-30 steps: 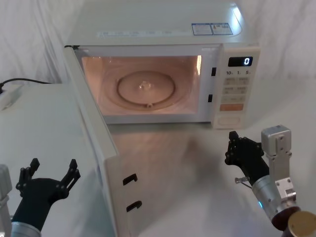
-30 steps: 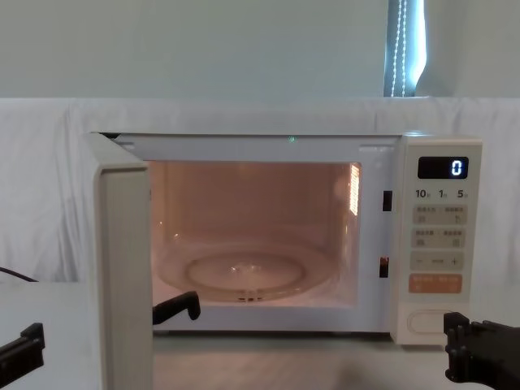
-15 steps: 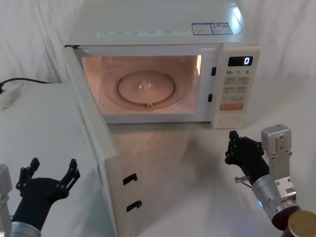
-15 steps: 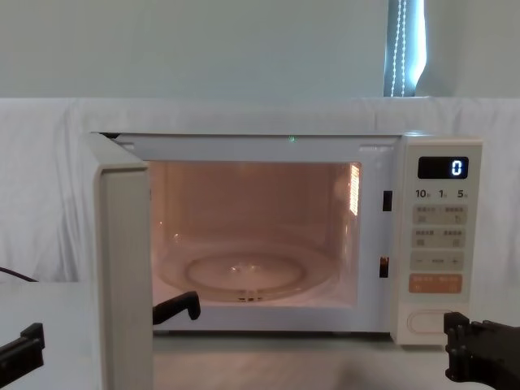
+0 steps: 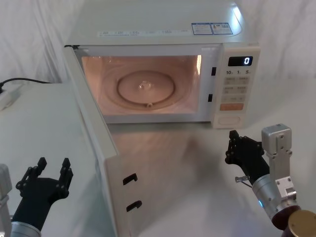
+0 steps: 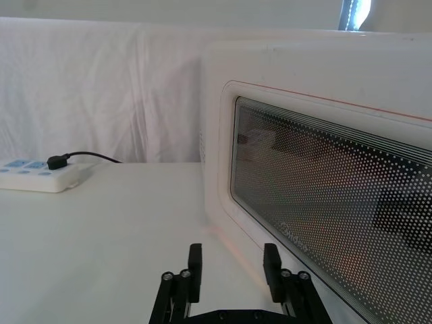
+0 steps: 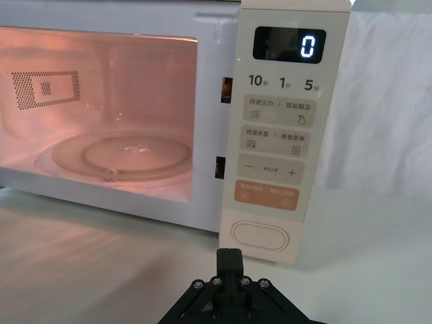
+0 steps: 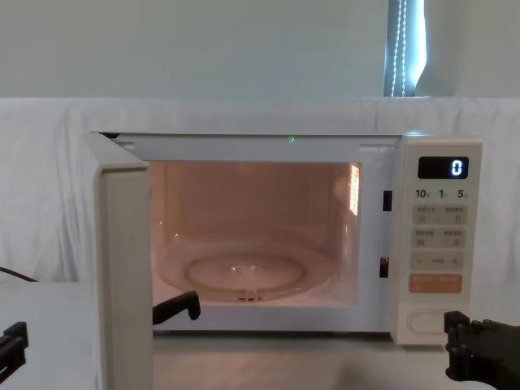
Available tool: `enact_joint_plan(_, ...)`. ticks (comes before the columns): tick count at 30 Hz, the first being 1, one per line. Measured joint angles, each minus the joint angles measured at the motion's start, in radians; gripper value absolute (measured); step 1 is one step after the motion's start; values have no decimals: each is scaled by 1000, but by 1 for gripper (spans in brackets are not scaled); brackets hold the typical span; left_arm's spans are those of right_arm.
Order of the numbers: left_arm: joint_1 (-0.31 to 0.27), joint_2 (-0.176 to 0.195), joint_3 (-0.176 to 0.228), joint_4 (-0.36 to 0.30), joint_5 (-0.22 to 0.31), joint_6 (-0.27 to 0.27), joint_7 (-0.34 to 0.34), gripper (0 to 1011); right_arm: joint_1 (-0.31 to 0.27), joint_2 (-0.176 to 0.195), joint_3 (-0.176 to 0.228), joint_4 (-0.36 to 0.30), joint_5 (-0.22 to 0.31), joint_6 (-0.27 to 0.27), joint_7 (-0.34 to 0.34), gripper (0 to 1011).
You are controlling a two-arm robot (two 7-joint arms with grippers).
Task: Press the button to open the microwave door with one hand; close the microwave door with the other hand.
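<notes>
The cream microwave (image 5: 153,22) stands at the back with its cavity lit and its display showing 0. The microwave door (image 5: 112,195) hangs wide open, swung out toward me on the left; its windowed outer face (image 6: 324,202) lies just to the right of my left gripper (image 6: 233,266). That left gripper (image 5: 53,165) is low at the front left, outside the door, open with nothing between its fingers. The wide cream button (image 7: 260,237) sits at the bottom of the control panel (image 5: 236,84). My right gripper (image 7: 229,260) is shut, a short way in front of the button (image 5: 228,120).
A white power strip (image 6: 37,177) with a black cable lies on the cloth-covered table (image 5: 39,123) at the far left. A glass turntable (image 5: 145,89) sits inside the cavity. Two latch hooks (image 5: 131,191) stick out of the door's inner face.
The left gripper's fingers have drawn closer together and it has slid toward the chest view's left edge. The right gripper and the door have not moved.
</notes>
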Motion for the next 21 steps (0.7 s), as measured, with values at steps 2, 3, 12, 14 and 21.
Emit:
enact_joint_plan(2,0,0,0,0,0,0,0,590,0,0,0,0,0,0,0,0)
enact_joint_plan(3,0,0,0,0,0,0,0,521,0,0,0,0,0,0,0,0)
enact_joint_plan(12,0,0,0,0,0,0,0,211,0,0,0,-1,1,1,0,0)
enact_joint_plan(14,0,0,0,0,0,0,0,179,0,0,0,-1,1,1,0,0)
enact_joint_plan(21,0,0,0,0,0,0,0,0,0,0,0,-1,1,1,0,0)
